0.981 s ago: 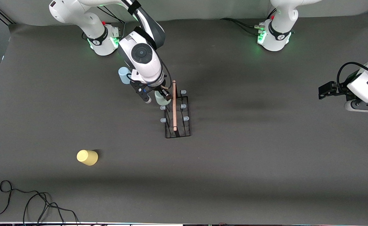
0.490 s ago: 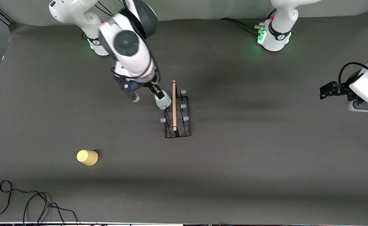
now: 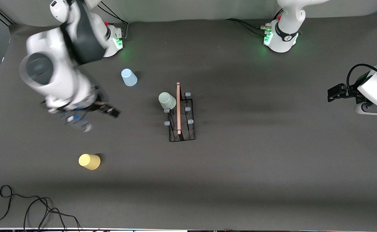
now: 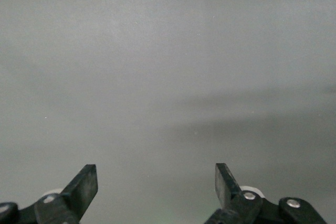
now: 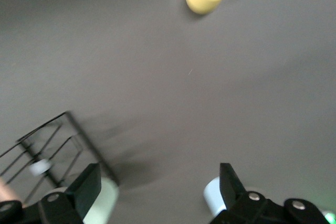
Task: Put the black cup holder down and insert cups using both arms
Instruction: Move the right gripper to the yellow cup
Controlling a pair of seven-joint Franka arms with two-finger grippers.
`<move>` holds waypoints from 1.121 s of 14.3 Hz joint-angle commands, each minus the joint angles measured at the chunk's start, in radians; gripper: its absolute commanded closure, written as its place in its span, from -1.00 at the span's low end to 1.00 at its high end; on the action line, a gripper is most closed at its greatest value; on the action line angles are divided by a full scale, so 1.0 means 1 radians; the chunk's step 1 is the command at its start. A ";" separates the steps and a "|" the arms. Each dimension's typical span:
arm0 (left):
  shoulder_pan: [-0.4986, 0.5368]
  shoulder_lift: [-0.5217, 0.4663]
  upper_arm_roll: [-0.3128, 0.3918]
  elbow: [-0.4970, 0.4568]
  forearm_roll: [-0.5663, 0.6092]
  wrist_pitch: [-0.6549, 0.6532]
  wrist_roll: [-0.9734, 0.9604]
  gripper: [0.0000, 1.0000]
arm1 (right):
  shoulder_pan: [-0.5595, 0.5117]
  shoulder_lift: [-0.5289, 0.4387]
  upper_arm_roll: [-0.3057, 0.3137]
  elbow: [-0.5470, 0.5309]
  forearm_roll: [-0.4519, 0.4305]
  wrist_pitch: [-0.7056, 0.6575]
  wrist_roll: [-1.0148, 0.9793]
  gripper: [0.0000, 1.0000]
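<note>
The right arm's black two-finger gripper (image 3: 93, 117) is hanging over bare grey table (image 3: 240, 167), fingers spread and empty, with open room all round. The yellow plastic tumbler (image 3: 89, 161) is standing nearer the front camera than it. The rectangular black wire cup holder (image 3: 182, 124) is sitting toward mid-table, the pale mint green tumbler (image 3: 167, 100) on a peg, the pale blue tumbler (image 3: 128, 77) nearby. The left gripper (image 4: 156, 184) is waiting, fingers apart, near the table's edge.

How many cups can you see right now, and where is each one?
3. The mint green cup sits on the black cup holder; the blue cup stands farther from the camera; the yellow cup is nearest it.
</note>
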 commanded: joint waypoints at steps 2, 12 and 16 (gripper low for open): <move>-0.002 0.000 0.001 0.012 0.007 -0.018 -0.003 -1.00 | -0.208 0.150 -0.008 0.163 0.013 0.014 -0.465 -1.00; 0.000 0.000 0.001 0.012 0.004 -0.020 -0.002 -1.00 | -0.285 0.432 0.003 0.154 0.256 0.379 -0.696 -1.00; -0.002 0.000 0.001 0.012 0.003 -0.020 -0.003 -1.00 | -0.289 0.493 0.003 0.099 0.335 0.474 -0.768 -1.00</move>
